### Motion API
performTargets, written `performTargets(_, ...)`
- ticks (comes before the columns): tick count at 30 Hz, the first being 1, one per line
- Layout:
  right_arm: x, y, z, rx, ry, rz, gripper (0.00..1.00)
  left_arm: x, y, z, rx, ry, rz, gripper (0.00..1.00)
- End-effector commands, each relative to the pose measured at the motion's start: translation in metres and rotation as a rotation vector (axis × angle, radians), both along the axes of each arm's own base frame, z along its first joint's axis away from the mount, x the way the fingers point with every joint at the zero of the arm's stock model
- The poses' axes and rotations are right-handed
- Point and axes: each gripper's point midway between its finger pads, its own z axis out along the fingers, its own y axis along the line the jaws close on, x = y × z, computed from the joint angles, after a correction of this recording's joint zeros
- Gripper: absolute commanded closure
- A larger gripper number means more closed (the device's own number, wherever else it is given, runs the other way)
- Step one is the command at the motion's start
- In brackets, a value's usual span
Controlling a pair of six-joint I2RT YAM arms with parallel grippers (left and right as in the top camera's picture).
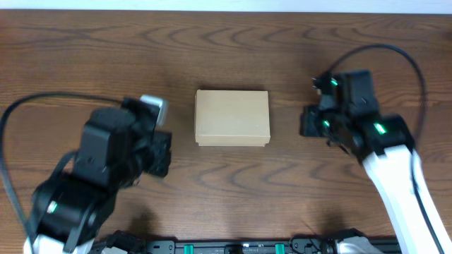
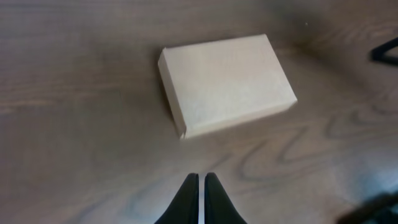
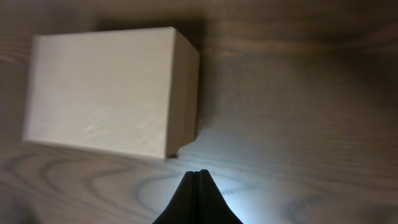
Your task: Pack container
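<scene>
The container (image 1: pixel 232 118) is a plain tan cardboard box lying in the middle of the wooden table with its lid down. My left gripper (image 1: pixel 164 147) sits to its left, a short gap away, shut and holding nothing. My right gripper (image 1: pixel 308 121) sits to its right, also apart from it, shut and empty. The left wrist view shows the container (image 2: pixel 227 84) ahead of the closed left gripper (image 2: pixel 201 176). Seen from the right wrist, the container (image 3: pixel 106 93) lies up and left of the closed right gripper (image 3: pixel 197 172), with one small flap corner sticking out at its near edge.
Black cables (image 1: pixel 395 53) loop from both arms over the table. A black rail (image 1: pixel 233 247) with green clips runs along the front edge. The right arm's dark tip (image 2: pixel 387 50) shows at the far right of the left wrist view.
</scene>
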Motion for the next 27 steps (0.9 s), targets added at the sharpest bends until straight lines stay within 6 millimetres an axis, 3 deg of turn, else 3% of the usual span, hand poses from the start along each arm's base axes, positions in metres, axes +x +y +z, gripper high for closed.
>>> performTargets(1, -0.022, -0.014, 0.015, -0.061, -0.076, -0.006, 0.99, -0.02, 0.007, -0.001, 0.002, 0.006, -0.007, 0.94)
performTargets(7, -0.067, -0.024, 0.002, -0.042, -0.138, -0.03, 0.98, -0.036, 0.012, -0.018, -0.024, 0.015, 0.015, 0.94)
performTargets(8, -0.072, -0.025, 0.001, -0.028, -0.143, -0.047, 0.73, -0.036, 0.012, -0.021, -0.023, 0.02, 0.016, 0.94)
performTargets(9, -0.076, -0.026, 0.001, -0.012, -0.15, -0.064, 0.44, -0.035, 0.012, -0.024, -0.025, 0.029, 0.023, 0.85)
performTargets(10, -0.079, -0.027, 0.002, -0.004, -0.163, -0.071, 0.01, -0.035, 0.013, -0.026, -0.031, 0.042, 0.039, 0.52)
performTargets(11, -0.08, -0.027, 0.003, -0.003, -0.168, -0.07, 0.01, -0.036, 0.013, -0.027, -0.034, 0.047, 0.043, 0.02)
performTargets(27, -0.088, -0.029, 0.0, -0.008, -0.153, -0.07, 0.01, -0.039, 0.015, -0.031, -0.027, 0.071, 0.052, 0.05)
